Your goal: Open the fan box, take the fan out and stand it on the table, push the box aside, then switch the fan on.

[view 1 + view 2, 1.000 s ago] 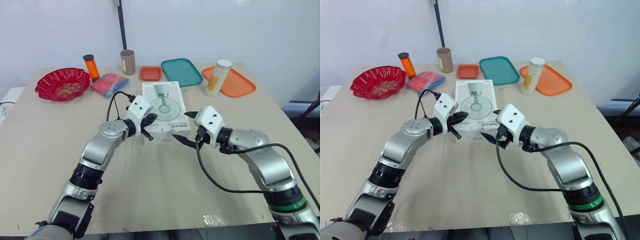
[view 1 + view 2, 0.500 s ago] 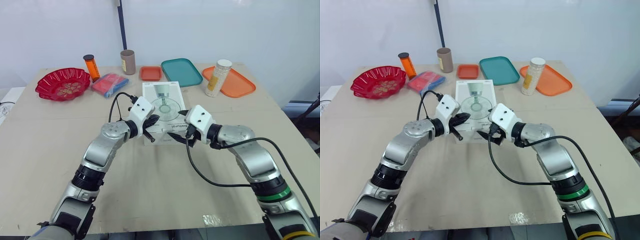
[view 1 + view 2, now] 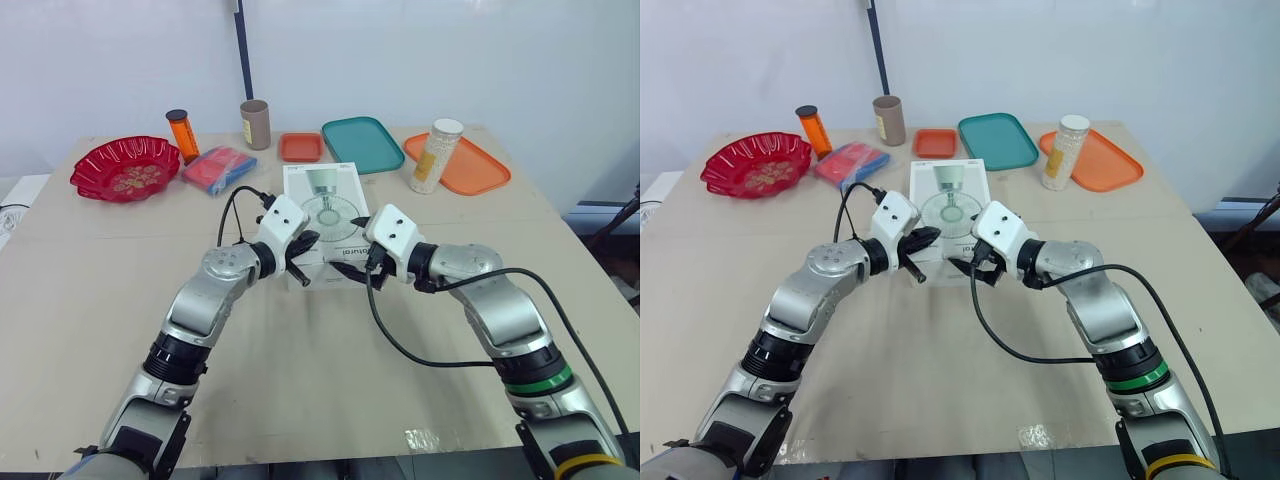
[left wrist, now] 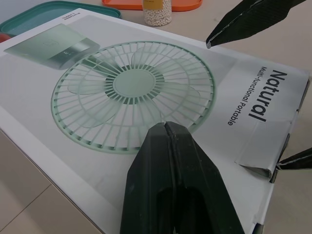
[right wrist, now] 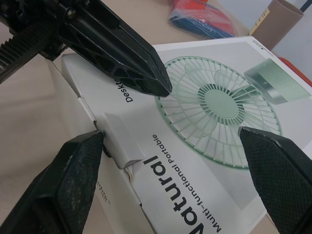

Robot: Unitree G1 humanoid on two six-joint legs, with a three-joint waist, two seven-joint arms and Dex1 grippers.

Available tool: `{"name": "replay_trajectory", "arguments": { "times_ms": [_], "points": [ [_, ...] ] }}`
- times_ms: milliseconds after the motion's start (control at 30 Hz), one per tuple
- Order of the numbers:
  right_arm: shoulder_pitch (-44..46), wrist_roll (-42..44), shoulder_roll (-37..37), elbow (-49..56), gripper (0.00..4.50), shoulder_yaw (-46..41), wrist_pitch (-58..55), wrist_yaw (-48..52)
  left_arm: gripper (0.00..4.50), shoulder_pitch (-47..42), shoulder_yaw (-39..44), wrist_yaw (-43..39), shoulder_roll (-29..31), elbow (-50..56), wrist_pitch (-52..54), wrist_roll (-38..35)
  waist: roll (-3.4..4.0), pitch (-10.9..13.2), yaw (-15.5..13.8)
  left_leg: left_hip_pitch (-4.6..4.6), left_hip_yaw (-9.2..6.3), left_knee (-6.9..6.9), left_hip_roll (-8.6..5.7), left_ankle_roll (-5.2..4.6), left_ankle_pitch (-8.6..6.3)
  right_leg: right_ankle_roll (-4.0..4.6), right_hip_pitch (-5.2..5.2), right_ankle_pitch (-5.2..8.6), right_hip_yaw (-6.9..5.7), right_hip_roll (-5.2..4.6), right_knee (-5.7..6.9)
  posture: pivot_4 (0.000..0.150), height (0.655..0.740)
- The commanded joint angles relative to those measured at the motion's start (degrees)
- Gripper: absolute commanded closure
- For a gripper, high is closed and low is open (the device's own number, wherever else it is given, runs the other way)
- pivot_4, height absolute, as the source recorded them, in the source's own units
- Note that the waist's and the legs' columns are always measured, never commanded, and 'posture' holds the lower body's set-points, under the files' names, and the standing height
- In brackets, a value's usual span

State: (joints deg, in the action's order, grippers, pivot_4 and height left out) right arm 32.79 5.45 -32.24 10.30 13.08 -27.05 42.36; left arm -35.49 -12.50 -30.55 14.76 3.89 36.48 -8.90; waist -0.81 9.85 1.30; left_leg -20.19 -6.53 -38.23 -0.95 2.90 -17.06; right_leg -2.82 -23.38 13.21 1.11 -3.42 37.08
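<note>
Likely a robot test lab: a bare beige table (image 3: pixel 90 300) before a plain white wall (image 3: pixel 450 60), unrelated props lined across the upper middle, namely red bowl (image 3: pixel 125 167), teal tray (image 3: pixel 362 143) and orange tray (image 3: pixel 470 165), and a black pole (image 3: pixel 243 55) at top.

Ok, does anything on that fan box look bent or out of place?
Yes: the small flap at the near end of the fan box is lifted and creased, not flush. One finger of the open right end effector sits against it. Nothing else stands out.

red bowl (image 3: pixel 125 168) | orange bottle (image 3: pixel 182 135) | blue packet (image 3: pixel 219 168) | brown tube (image 3: pixel 255 124) | teal tray (image 3: pixel 362 143)
</note>
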Motion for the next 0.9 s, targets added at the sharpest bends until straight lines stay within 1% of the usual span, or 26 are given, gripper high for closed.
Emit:
{"name": "replay_trajectory", "arguments": {
  "times_ms": [33,300,567,800,900],
  "points": [
    [2.7,0.3,0.2,0.3,0.00,-3.1,-0.8,-1.1,4.46,1.3,-2.2,-1.3,-0.6,0.1,0.5,0.0,0.00,0.0,0.0,0.00,0.00,0.00,0.00,0.00,0.00,0.00,0.00,0.00,0.00,0.00,0.00,0.150,0.7255],
    [4.6,1.6,1.5,-0.6,0.00,-4.6,-4.2,-2.2,4.46,2.1,-2.9,-2.0,-0.5,0.9,0.2,0.1,0.01,0.0,0.0,0.00,-0.01,0.00,0.00,0.01,0.01,0.00,0.00,0.00,0.00,0.00,-0.01,0.150,0.7255],
    [3.9,0.5,0.3,-0.5,0.00,-4.4,-3.0,-1.5,4.46,2.4,-2.5,-2.3,-0.1,1.6,0.5,0.2,0.01,0.0,0.0,-0.01,-0.01,0.03,0.00,-0.05,-0.03,0.00,-0.01,0.00,0.00,0.00,-0.01,0.150,0.7255],
    [1.4,4.0,-1.7,3.7,0.00,-7.8,-6.7,0.0,4.46,2.8,-0.8,-1.8,1.0,2.9,2.4,-0.5,0.01,0.0,0.0,-0.01,-0.01,0.05,0.00,-0.05,-0.03,0.00,-0.02,0.00,0.00,0.00,-0.02,0.150,0.7255],
    [-0.1,5.7,-2.5,6.7,0.00,-7.7,-8.1,1.3,4.46,2.8,-0.1,-1.2,0.9,3.4,3.3,-0.6,0.01,0.0,0.0,-0.01,-0.01,0.05,0.01,-0.16,-0.09,0.00,-0.02,0.00,0.00,0.01,-0.02,0.150,0.7255]
  ]
}}
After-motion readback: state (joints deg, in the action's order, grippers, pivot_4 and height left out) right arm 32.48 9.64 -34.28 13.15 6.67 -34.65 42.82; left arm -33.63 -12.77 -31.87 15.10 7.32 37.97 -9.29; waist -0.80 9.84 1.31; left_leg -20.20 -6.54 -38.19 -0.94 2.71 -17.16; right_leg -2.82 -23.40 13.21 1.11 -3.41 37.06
